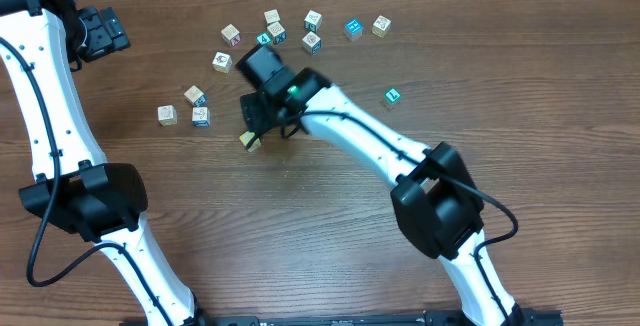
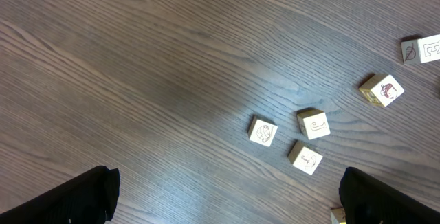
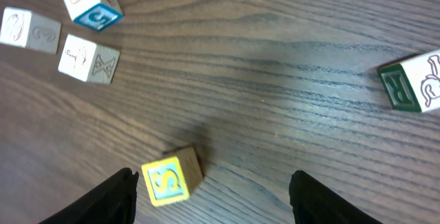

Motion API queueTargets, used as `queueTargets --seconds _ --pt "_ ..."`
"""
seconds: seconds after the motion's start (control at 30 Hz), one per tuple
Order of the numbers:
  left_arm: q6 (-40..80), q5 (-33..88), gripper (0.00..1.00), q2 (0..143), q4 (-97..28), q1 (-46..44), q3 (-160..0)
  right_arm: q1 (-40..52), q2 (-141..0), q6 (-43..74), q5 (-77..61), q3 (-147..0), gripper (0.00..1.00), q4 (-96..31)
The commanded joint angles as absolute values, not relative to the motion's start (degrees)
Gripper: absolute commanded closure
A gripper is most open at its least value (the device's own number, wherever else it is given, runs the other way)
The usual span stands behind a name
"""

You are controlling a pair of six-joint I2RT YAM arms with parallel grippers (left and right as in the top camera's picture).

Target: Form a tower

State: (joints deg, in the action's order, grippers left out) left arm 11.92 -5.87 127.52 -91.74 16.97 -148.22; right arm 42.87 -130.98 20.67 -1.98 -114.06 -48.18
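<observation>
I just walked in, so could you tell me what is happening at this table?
The right arm hangs over a yellow block lying on the table, its jaws open above it. The left arm is off to the side, jaws open and empty. The other blocks lie scattered singly; nothing is stacked yet.

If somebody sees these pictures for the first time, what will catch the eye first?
The right pincer hangs open over a yellow cube printed with an S, which lies alone near the middle of the table. Beyond it, pale printed cubes lie scattered toward the far edge.
</observation>
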Motion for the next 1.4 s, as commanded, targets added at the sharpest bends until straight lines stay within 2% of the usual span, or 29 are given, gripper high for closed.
queueTargets --seconds 0.0,0.17,0.33,0.7,1.0,1.1,1.37 --pt "12.47 -6.39 0.0 127.2 -91.64 16.84 -148.97 43.0 -130.82 14.68 -10.44 -115.46 0.31 -48.36" --pt "12.47 -6.39 0.0 127.2 -91.64 16.84 -148.97 44.69 -132.7 13.28 -10.28 -115.46 0.28 -48.29" --pt "12.47 -6.39 0.0 127.2 -91.64 16.86 -148.97 46.22 -133.88 12.99 -2.11 -115.46 0.25 -47.66" --pt "12.47 -6.39 0.01 127.2 -91.64 16.86 -148.97 47.22 -137.51 13.02 -1.56 -115.46 0.25 -44.99" --pt "12.47 -6.39 0.01 127.22 -91.64 16.86 -148.97 48.14 -137.64 14.13 -1.78 -115.46 0.53 -44.03" --pt "12.47 -6.39 0.0 127.2 -91.64 16.84 -148.97 48.93 -137.64 17.65 -1.76 -115.46 0.58 -44.66" --pt "12.45 -6.39 0.0 127.2 -91.64 16.84 -148.97 50.43 -137.64 28.1 -1.54 -115.46 0.65 -46.5"
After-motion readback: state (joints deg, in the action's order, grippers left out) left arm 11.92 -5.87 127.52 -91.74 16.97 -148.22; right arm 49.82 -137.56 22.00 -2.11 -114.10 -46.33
